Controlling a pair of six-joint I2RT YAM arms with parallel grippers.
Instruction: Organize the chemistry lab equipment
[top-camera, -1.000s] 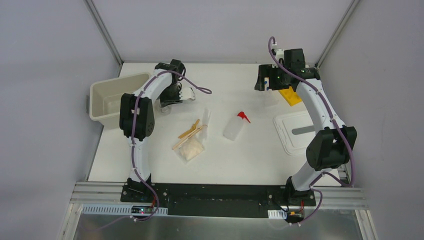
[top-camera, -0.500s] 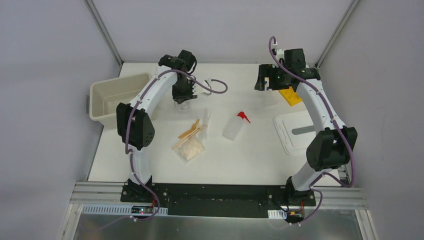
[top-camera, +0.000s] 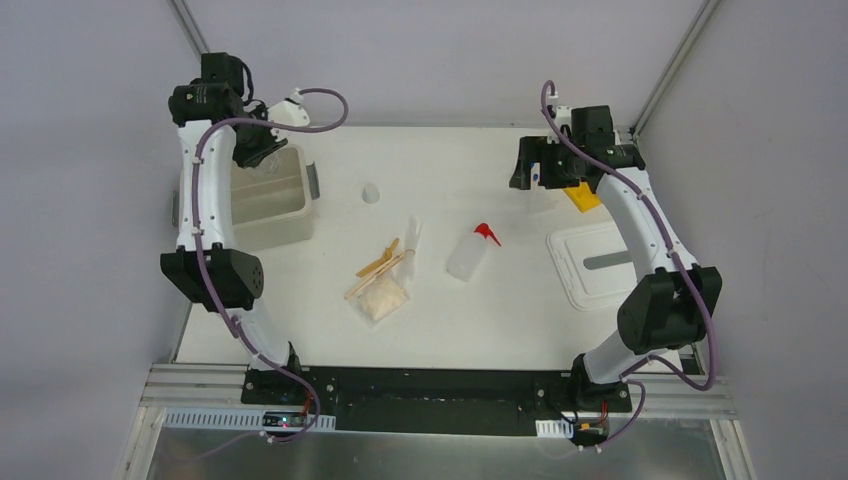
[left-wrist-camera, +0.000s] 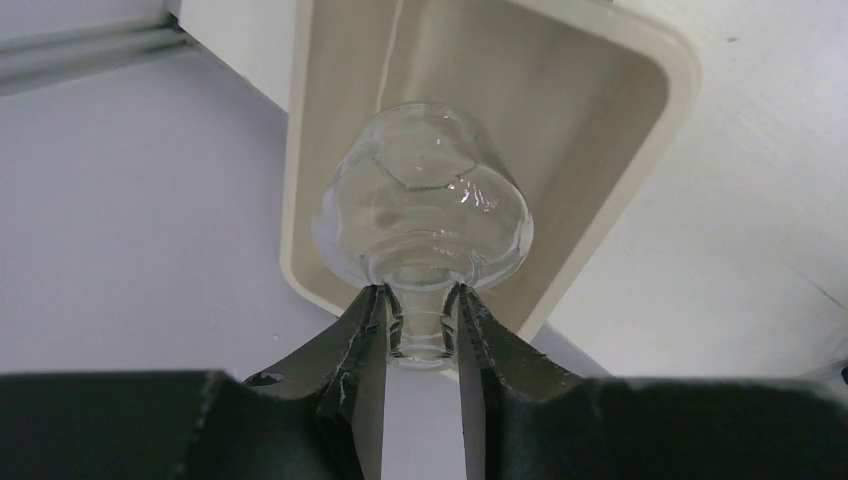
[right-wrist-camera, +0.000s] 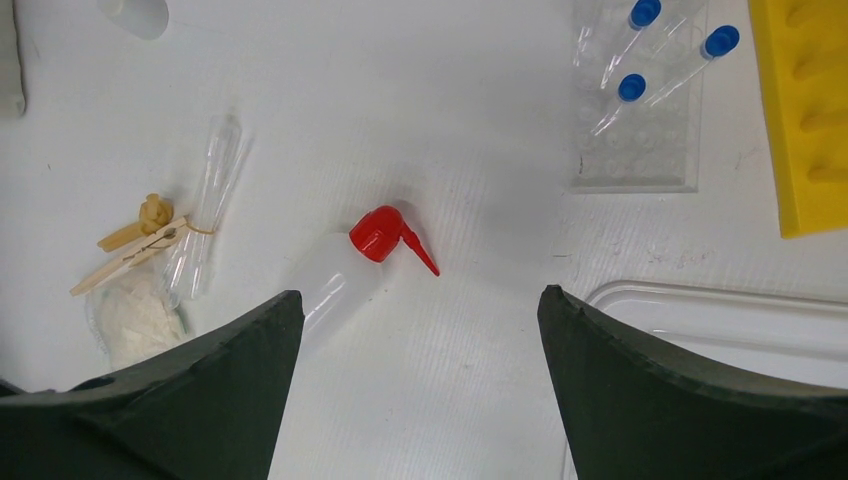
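Clear glass flask (left-wrist-camera: 425, 200): neck pinched between the fingers of the left gripper (left-wrist-camera: 420, 300), bulb jutting past the tips, above the cream bin (left-wrist-camera: 660, 80).
Squeeze bottle (right-wrist-camera: 340, 275): on its side below the right gripper (right-wrist-camera: 418, 295), nearer its left finger; fingers spread wide, holding nothing.

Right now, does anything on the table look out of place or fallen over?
The squeeze bottle lies on its side on the table; no spill shows. The blue-capped tubes sit in the clear rack beside the yellow rack.
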